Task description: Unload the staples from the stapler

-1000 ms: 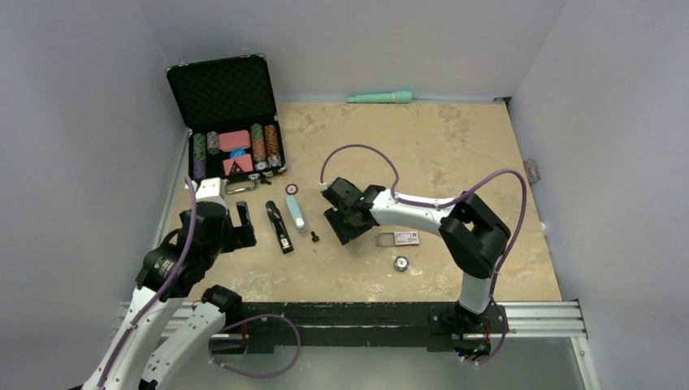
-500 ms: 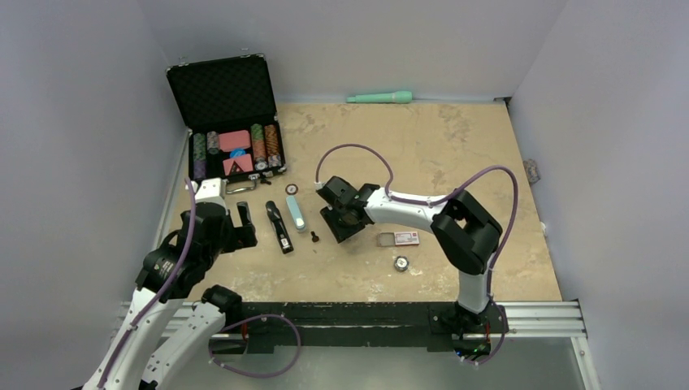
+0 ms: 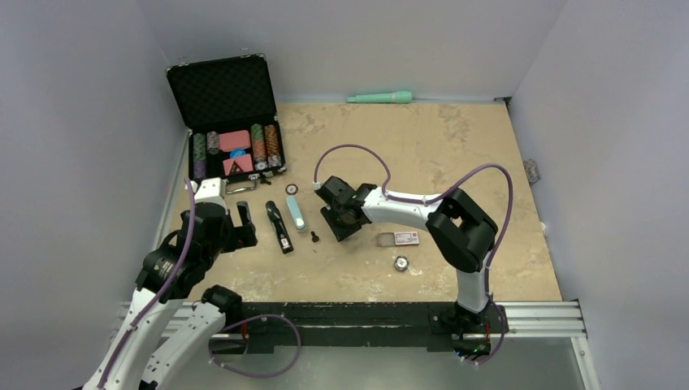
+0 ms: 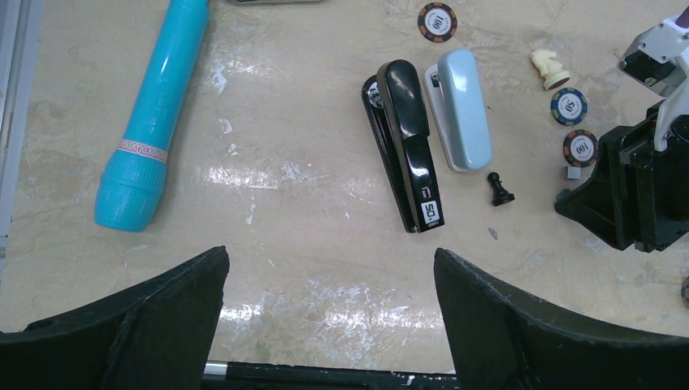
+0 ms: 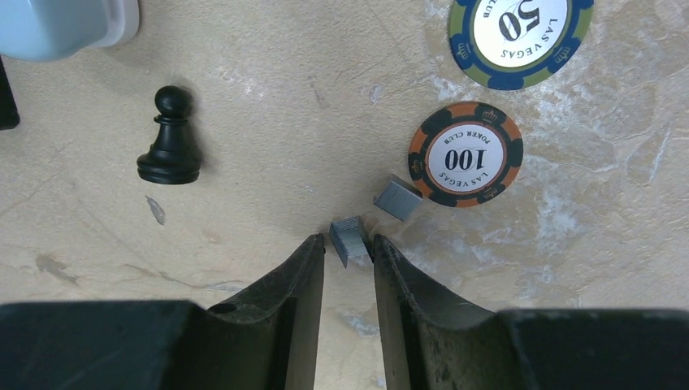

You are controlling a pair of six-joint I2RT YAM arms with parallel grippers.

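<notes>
**Step in hand:** pickup of the loose staples. Two short grey pieces lie flat on the desk near its centre. Both are outside the black stapler [image 4: 404,154] and the light-blue stapler [image 4: 461,110]. Which stapler they came from cannot be told.

**Right gripper** [image 5: 349,248]: pointed down at the desk, jaws set at a narrow gap. The staple strip [image 5: 349,237] sits at the mouth of that gap, between the two fingertips, and nearly fills it. Whether the pads bear on it cannot be told. The second staple piece [image 5: 398,197] lies just beyond, outside the jaws, right beside the orange 100 chip [image 5: 465,154]. The black pawn [image 5: 169,138] stands apart, toward the staplers.

**Left gripper** [image 4: 329,260]: spread wide, holding nothing, above the near-left part of the desk, short of the staplers.

**Next move, as judged:** close squarely on the strip, confirm the hold, then lift straight up. The strip is thin and low, so it may tip or slip out of the fingertips.
</notes>
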